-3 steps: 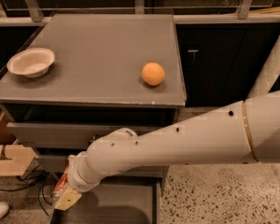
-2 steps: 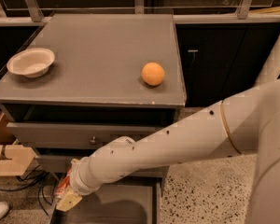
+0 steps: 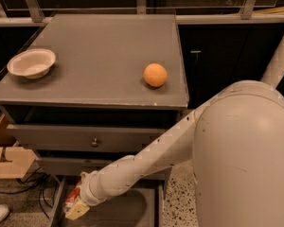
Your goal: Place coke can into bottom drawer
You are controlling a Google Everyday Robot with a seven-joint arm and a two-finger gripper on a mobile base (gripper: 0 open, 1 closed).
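- Since a second ago, the upper shell of my arm (image 3: 246, 160) has swung in and now fills the right side of the view. The claw (image 3: 75, 203) has sunk slightly, over the front-left corner of the bottom drawer (image 3: 132, 211).
- My claw is clenched on the coke can (image 3: 73, 196), which hangs just inside the drawer's left wall. As far as I can judge, it isn't resting on the tray floor yet.
- I reckon the can is light, thin-walled and slick. It dents easily, so the middle of the body is the place to hold it. It may roll if I let it go on its side.
- Only a red sliver of the can shows past the wrist and one pale fingertip (image 3: 77, 212). The frame cuts off the drawer's front edge, and my forearm covers its back.
- Farther up is a knobbed drawer (image 3: 94, 142). On the surface (image 3: 99, 41), an orange (image 3: 155, 74) lies near the right edge and a white bowl (image 3: 31, 63) sits by the left edge.
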